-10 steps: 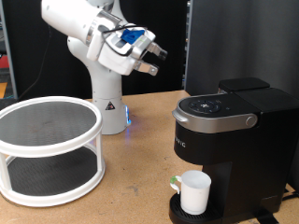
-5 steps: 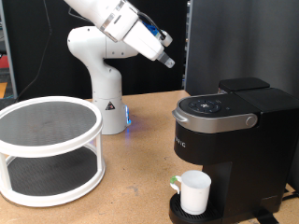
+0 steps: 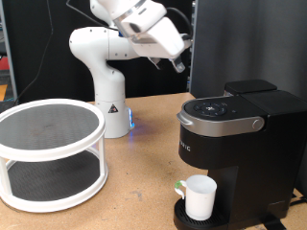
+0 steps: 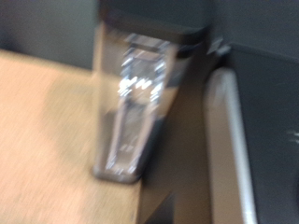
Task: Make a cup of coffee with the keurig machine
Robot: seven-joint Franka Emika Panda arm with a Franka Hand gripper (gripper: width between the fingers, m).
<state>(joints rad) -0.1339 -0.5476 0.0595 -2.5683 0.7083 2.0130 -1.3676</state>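
The keurig machine stands at the exterior view's right with its top lid down. The cup, a small white mug, sits on the machine's round drip base under the spout. My gripper hangs in the air above and to the left of the machine, pointing down towards the right, with nothing seen in it. The wrist view is blurred; it shows the machine's clear water tank, its black body and the wooden table. No fingers show there.
A white two-tier round rack stands on the wooden table at the exterior view's left. The robot's white base with a blue light is behind it. A dark panel rises behind the machine.
The arm has swung up and towards the exterior view's right, carrying the gripper from left of centre to above the machine's left side. The cup and the machine have not moved.
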